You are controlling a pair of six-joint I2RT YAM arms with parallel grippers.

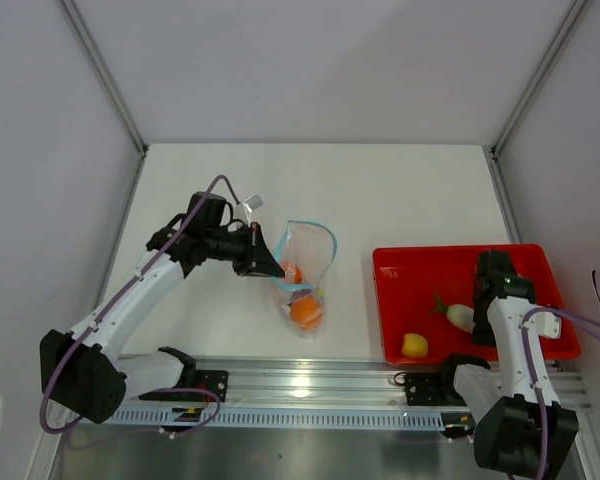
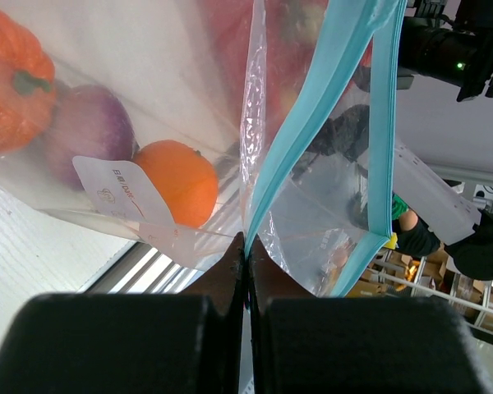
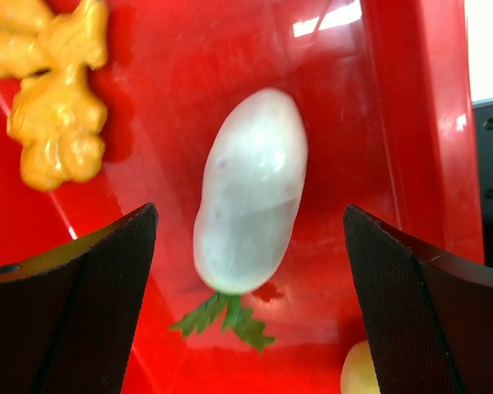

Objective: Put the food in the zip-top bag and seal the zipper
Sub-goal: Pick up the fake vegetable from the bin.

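Note:
The clear zip-top bag (image 1: 307,262) hangs off the table, its edge pinched in my shut left gripper (image 1: 270,263). Its light-blue zipper (image 1: 327,240) gapes open at the top. Close up, the left gripper (image 2: 246,246) clamps the zipper strip. An orange pumpkin (image 2: 8,74), a purple onion and an orange round fruit (image 2: 177,180) lie inside. My right gripper (image 3: 251,213) is open above the red tray (image 3: 411,123), straddling a white piece (image 3: 251,189) with green leaves without touching it. Yellow pieces (image 3: 53,107) lie nearby.
The red tray (image 1: 420,270) sits at the right of the white table and holds the white piece (image 1: 461,317) and a yellow piece (image 1: 414,345). A metal rail (image 1: 310,385) runs along the near edge. Grey walls close in both sides and the back.

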